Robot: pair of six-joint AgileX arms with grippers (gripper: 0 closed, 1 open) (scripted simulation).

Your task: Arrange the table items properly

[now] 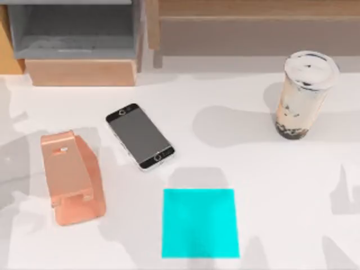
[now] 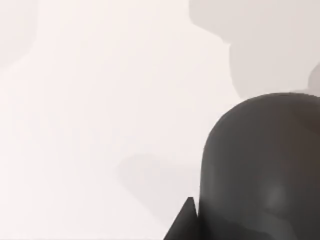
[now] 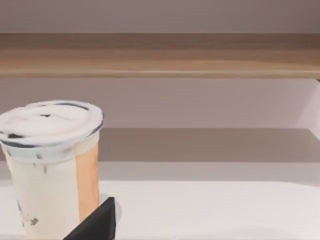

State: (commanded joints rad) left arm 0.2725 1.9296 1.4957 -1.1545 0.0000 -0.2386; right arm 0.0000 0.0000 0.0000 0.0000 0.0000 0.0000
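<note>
Left gripper [image 2: 192, 220] at mouse [image 2: 260, 165], jaws can't tell.
Mouse to go to the mat; cyan mat [image 1: 199, 223] at table's [image 1: 281, 191] 6 o'clock.

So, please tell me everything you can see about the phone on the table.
The phone is a flat black slab with a thin silver edge. It lies face up on the white table, turned diagonally. It sits between the pink stand and the cyan mat, touching neither. Only the table touches it.

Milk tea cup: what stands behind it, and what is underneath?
Behind the cup runs the wooden shelf unit with its open lower bay. The cup stands on the white table; its base hides the contact patch.
</note>
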